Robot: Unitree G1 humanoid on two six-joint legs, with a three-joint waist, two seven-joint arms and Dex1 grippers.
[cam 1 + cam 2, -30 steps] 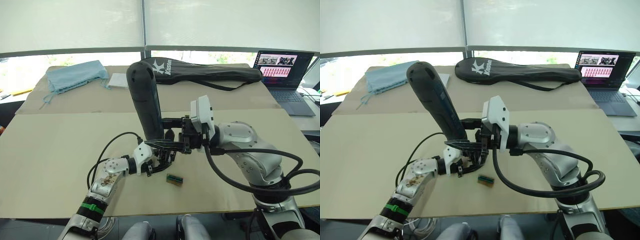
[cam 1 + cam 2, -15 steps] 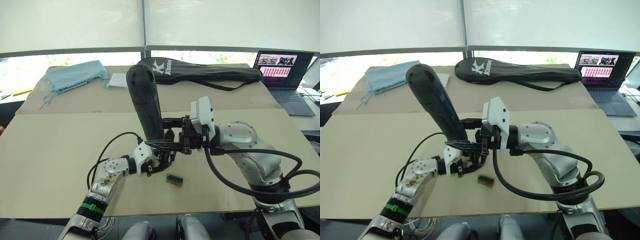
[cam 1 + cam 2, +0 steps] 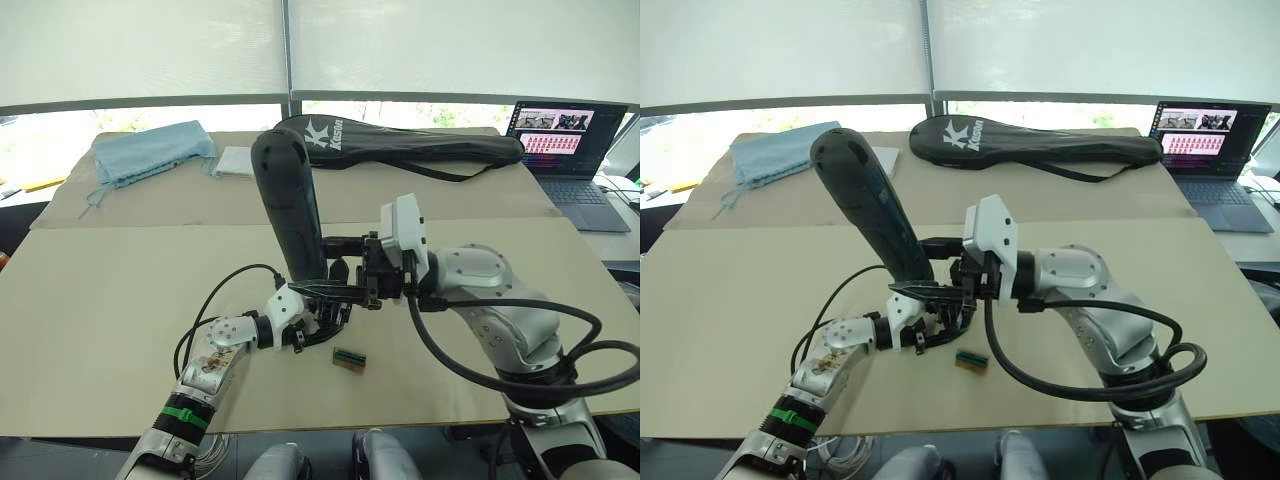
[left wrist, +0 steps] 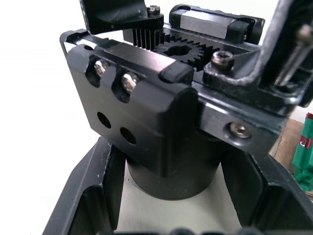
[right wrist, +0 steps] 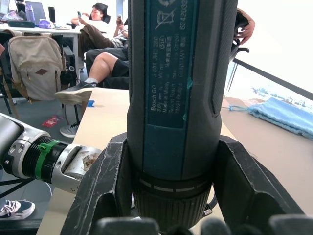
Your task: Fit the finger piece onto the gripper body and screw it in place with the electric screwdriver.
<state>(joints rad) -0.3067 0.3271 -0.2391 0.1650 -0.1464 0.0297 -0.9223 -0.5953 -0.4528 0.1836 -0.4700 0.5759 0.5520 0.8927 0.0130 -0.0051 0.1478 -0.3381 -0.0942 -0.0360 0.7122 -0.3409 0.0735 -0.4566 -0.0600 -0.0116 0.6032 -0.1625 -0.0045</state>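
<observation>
The right tool [image 3: 352, 270] is clenched around the lower barrel of the thick black cylindrical electric screwdriver [image 3: 290, 205], which stands nearly upright, leaning slightly, its rounded end uppermost, over the middle of the beige desk [image 3: 100, 300]. In the right wrist view its black fingers [image 5: 105, 181] press against both sides of the barrel. Directly beneath, the left tool [image 3: 318, 318] grasps the chunky black mechanical gripper body [image 4: 146, 107], held low at the desk surface; the left wrist view shows its gear teeth and screw heads between the fingers. A small green-brown box [image 3: 348, 359] lies on the desk just beside them.
</observation>
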